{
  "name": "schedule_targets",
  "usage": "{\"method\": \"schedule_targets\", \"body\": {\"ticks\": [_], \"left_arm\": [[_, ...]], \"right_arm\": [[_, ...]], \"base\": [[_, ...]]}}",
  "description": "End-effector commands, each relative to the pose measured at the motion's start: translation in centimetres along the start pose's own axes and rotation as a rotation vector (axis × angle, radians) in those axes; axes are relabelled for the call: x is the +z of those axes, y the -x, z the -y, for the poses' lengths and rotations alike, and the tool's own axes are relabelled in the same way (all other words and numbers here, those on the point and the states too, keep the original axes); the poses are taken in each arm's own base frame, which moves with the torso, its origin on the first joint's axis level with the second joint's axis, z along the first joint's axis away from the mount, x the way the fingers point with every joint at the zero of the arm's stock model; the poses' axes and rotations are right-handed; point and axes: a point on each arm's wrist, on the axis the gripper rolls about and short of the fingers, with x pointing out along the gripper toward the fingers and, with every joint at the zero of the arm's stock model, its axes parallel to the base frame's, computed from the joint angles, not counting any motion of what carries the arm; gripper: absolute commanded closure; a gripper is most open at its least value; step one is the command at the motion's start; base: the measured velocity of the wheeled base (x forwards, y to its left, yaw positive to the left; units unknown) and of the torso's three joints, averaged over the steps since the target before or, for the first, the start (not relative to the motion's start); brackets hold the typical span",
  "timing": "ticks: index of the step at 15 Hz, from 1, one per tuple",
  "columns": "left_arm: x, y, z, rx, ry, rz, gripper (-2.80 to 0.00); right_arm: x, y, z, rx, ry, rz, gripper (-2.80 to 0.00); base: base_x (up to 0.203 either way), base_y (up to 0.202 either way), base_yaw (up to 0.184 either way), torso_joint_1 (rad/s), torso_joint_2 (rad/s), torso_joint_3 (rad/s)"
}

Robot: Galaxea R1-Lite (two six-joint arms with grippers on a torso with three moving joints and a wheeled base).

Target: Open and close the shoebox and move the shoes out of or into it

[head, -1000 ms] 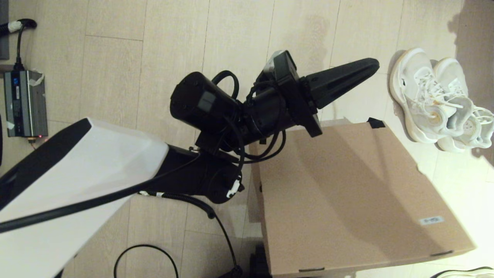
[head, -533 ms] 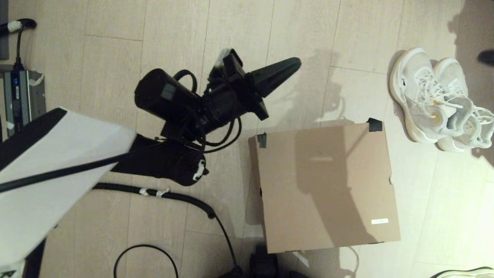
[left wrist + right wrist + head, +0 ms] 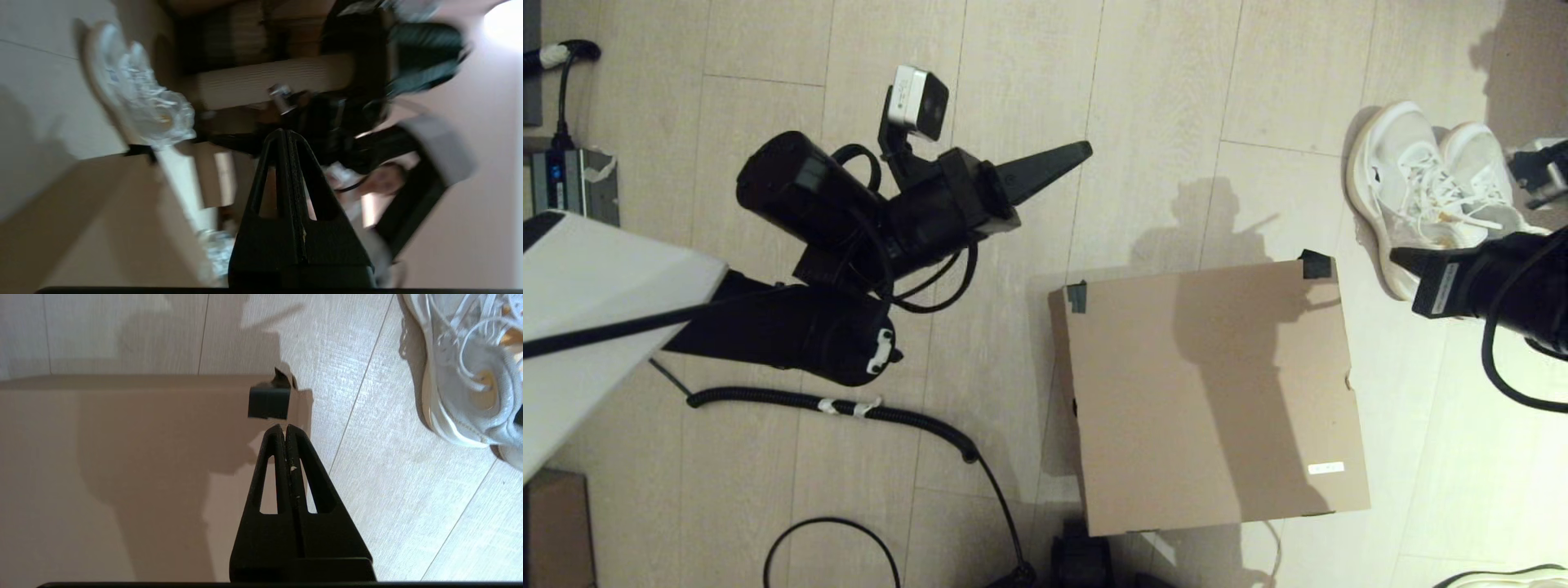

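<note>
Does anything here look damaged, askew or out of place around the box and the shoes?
Nothing major. The shoebox lies shut and flat on the floor, slightly skewed to the floorboards, with small nicks along its right edge. The shoes sit together beside it, outside the box. The left tool and right tool are both shut and empty.

The shoebox (image 3: 1209,392) was matt brown cardboard; the shoes (image 3: 1421,196) white mesh; the floor (image 3: 1094,82) pale wood-grain planks.
</note>
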Motion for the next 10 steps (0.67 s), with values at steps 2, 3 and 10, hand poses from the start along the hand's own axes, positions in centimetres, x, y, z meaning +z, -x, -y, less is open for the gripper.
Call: {"method": "schedule_targets", "body": {"ticks": [2,3,10], "left_arm": [[-0.6,0.1,-0.5,0.035,-0.306,-0.044,0.00],[-1.1,0.1,-0.9,0.069,-0.389,-0.066,0.00],[-7.7,3.1,-6.8,0.618,-0.404,-0.218,0.00]], "right_arm": [[-0.8,-0.5,0.0,0.001,0.003,-0.032,0.00],[-0.9,-0.5,0.0,-0.002,0.002,-0.035,0.00],[-3.0,-0.7,4.0,-0.151,-0.031,-0.101,0.00]], "base": [[0.000,0.000,0.000,0.000,0.00,0.000],[0.000,0.000,0.000,0.000,0.00,0.000],[0.000,0.000,0.000,0.000,0.00,0.000]]}}
